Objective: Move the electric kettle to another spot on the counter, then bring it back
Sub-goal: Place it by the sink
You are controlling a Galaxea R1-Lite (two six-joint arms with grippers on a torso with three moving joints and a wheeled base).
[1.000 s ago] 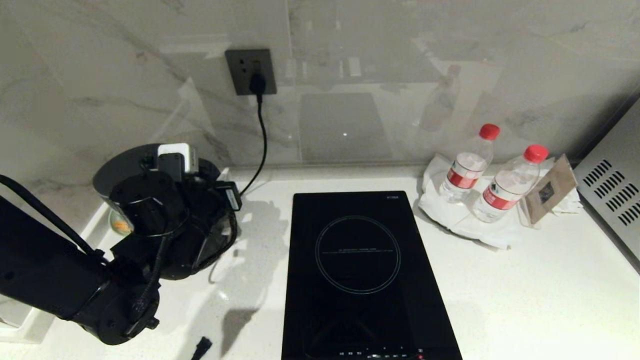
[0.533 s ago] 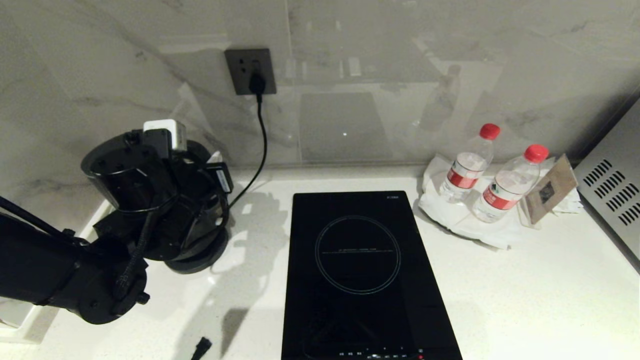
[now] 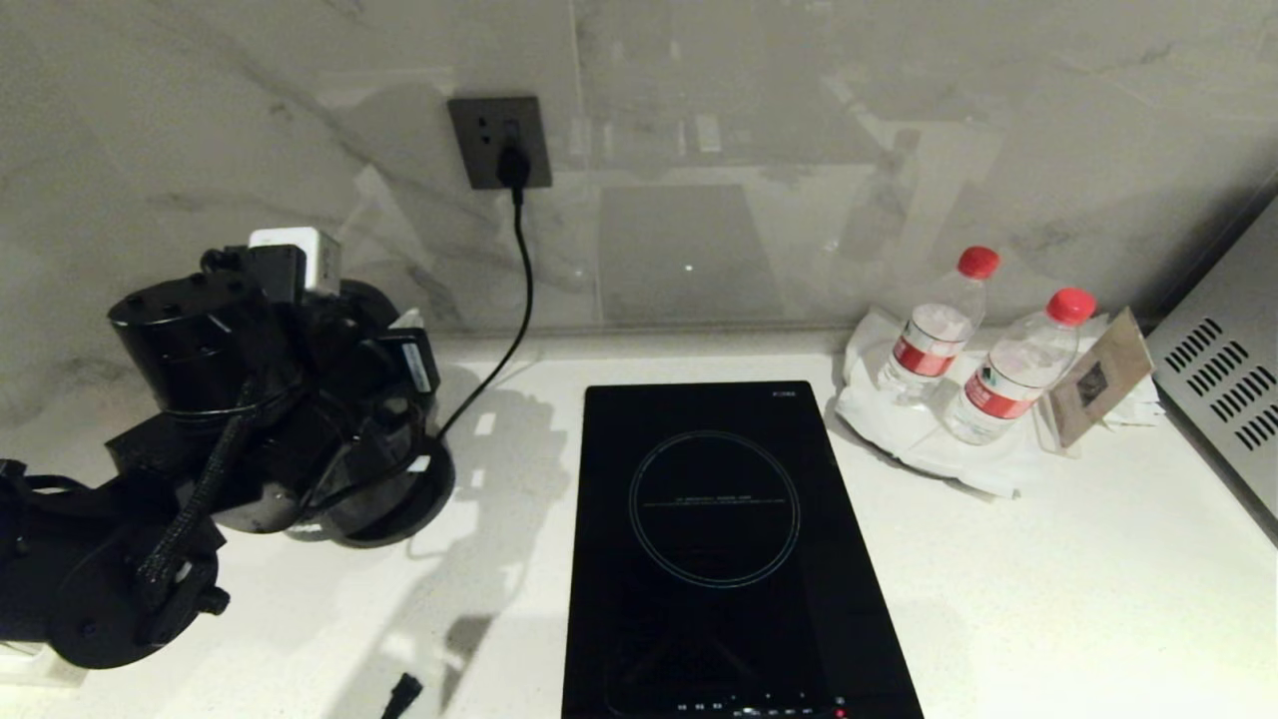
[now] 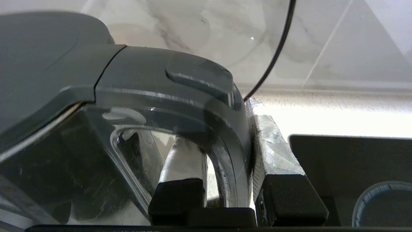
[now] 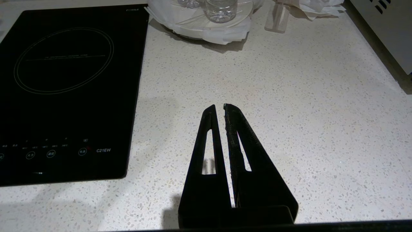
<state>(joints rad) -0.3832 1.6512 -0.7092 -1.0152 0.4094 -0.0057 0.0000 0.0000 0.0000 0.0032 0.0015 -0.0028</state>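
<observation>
- The left gripper [image 4: 225, 180] was clamped on the loop handle [image 4: 206, 106] of the electric kettle [image 4: 48, 96]; one finger [image 4: 183, 167] sat inside the loop and the other [image 4: 273, 145] pressed against the handle's outer side.
- In the left wrist view the kettle's dark body and flat lid stood just beyond the fingers, on the inner finger's side, with the handle arching over that finger.
- In the head view the left gripper [image 3: 374, 404] was at the far left of the counter [image 3: 1048, 559], its arm covering most of the kettle [image 3: 384, 489]; only a dark rounded lower part showed under the wrist.
- Whether the kettle rested on the counter or hung just above it could not be told.
- The induction hob [image 3: 714, 539] lay on the outer finger's side of the left gripper, near but apart from the kettle.
- A black cord [image 3: 514, 290] ran from the wall socket [image 3: 499, 142] down toward the gripper.
- The right gripper [image 5: 223, 108] hovered over bare counter beside the hob, its fingers together and holding nothing.
- Two water bottles [image 3: 983, 350] stood well apart from both grippers, near the wall.
</observation>
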